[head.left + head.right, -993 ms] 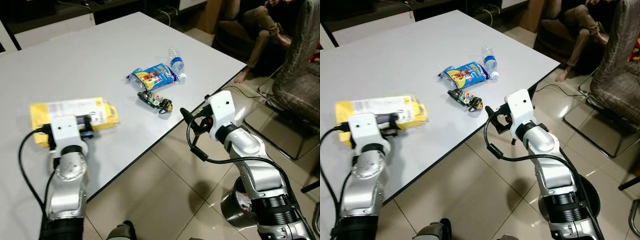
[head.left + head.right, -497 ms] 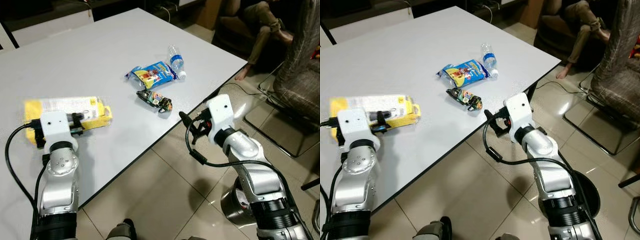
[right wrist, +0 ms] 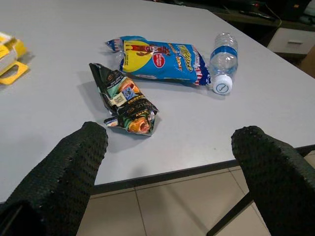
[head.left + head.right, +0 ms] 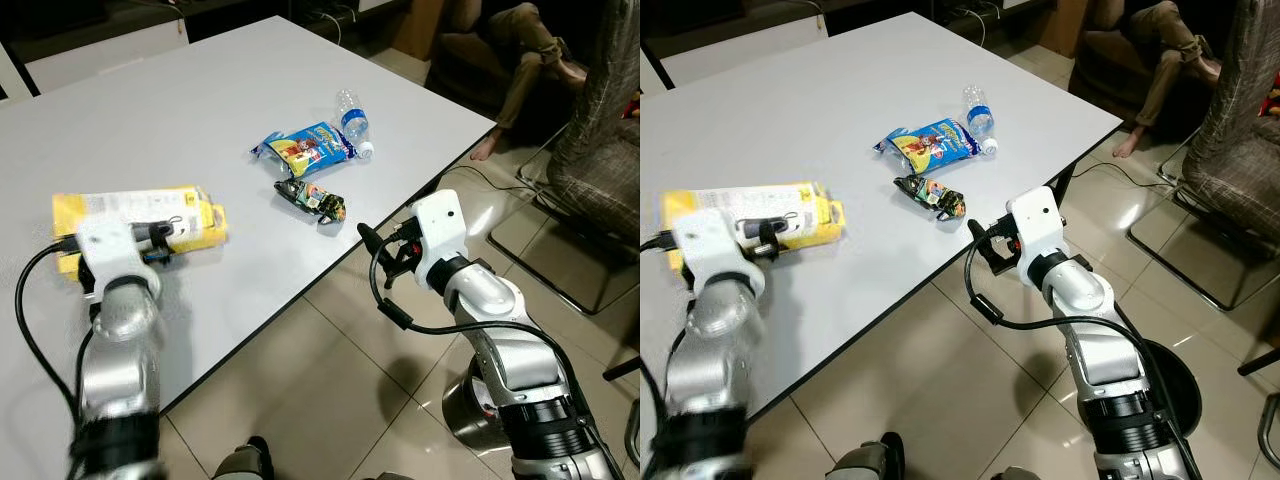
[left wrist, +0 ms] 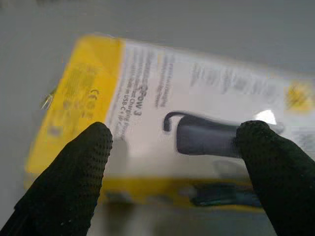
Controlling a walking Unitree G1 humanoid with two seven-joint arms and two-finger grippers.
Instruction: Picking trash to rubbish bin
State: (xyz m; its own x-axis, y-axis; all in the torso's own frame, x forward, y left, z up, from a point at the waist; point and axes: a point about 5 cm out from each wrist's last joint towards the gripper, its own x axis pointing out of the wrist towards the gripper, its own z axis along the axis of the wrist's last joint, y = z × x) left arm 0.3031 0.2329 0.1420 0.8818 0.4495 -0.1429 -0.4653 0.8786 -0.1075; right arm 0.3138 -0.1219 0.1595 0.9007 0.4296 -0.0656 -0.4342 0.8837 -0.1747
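1. The white table (image 4: 180,110) is smooth, flat and matte, and holds all the trash.
2. The yellow package (image 4: 140,215) is a cardboard box. Its long axis runs nine to three o'clock, straight ahead at twelve o'clock of my left gripper (image 5: 172,162), whose fingers are spread apart and empty just before it.
3. The blue snack bag (image 3: 162,59) is glossy, crinkled foil, puffed.
4. The clear bottle (image 3: 222,61) is ribbed plastic, on its side beside that bag.
5. The dark wrapper (image 3: 125,101) is crumpled foil, at twelve o'clock of my right gripper (image 3: 170,157), spread wide, empty, off the table edge.
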